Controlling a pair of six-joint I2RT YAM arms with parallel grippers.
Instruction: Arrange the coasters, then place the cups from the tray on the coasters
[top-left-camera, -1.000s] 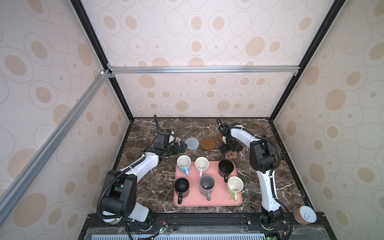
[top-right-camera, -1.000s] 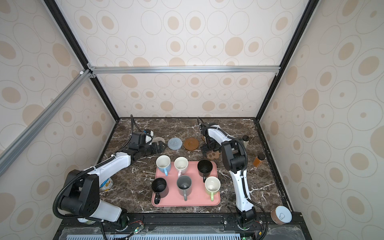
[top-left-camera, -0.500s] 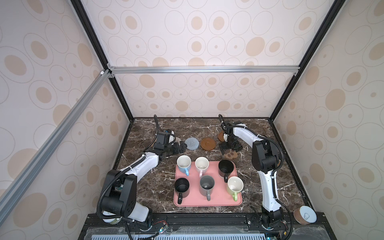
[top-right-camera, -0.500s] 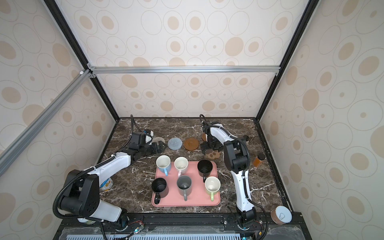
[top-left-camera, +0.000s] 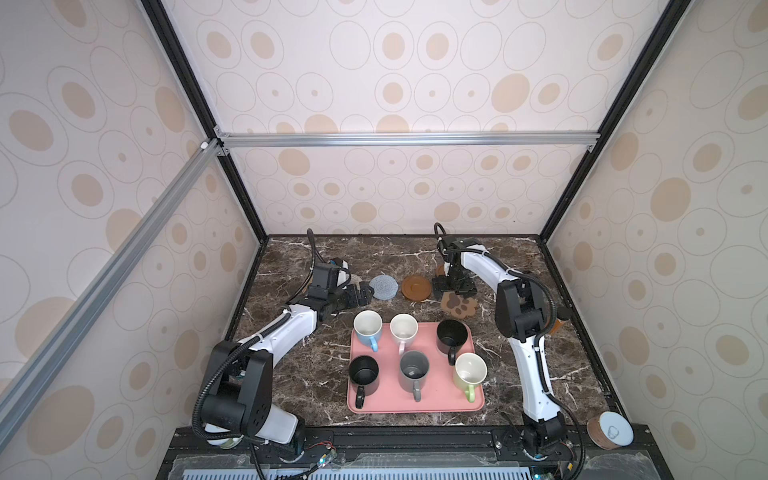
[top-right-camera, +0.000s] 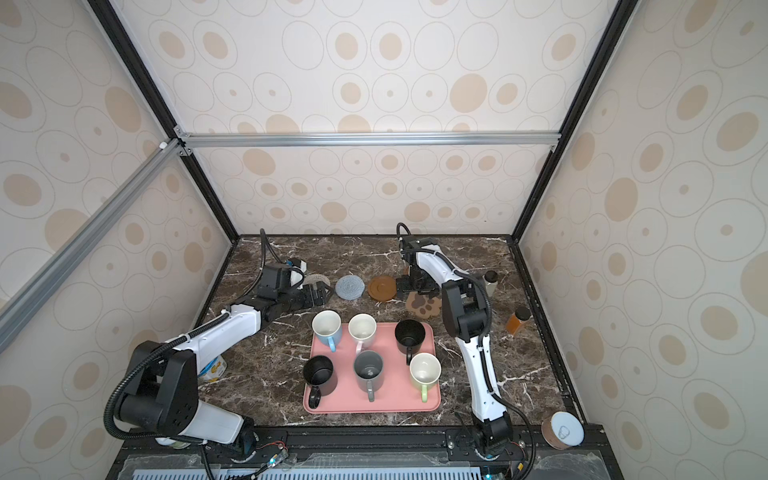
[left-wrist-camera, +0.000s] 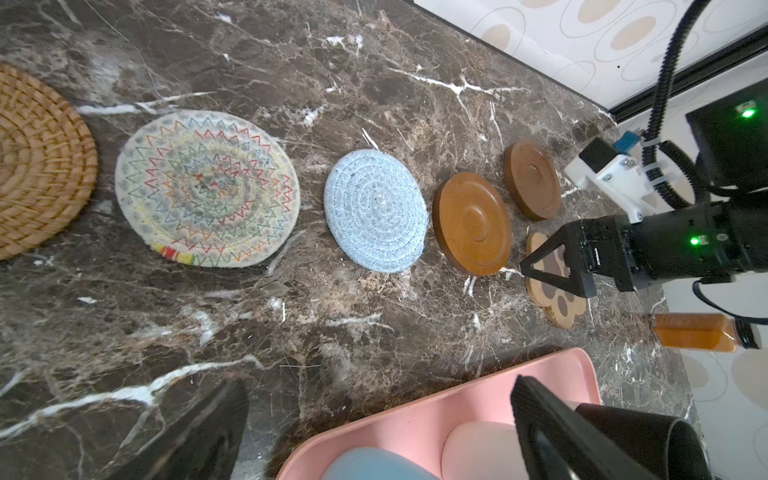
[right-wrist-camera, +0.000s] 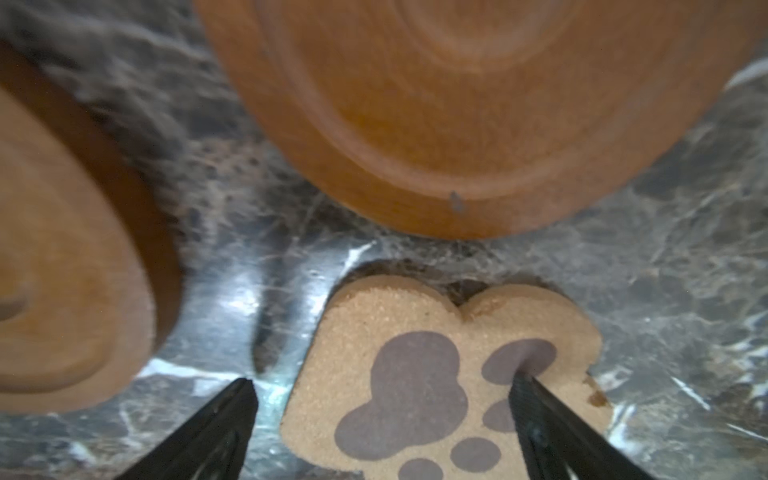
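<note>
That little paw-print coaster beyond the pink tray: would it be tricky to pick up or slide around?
The paw-shaped coaster looks like thin cork, so it is probably light and stiff. It lies flat on the glossy marble table, so a nudge would likely slide it, and its low edge offers little to grip.

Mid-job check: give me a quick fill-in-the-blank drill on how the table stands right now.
1. The pink tray holds ___ cups.
2. The right claw stands open over the ___-shaped coaster.
3. At this moment ___ of the cups stands on a coaster.
4. The left claw is ___, holding nothing.
Missing words: six; paw; none; open.
</note>
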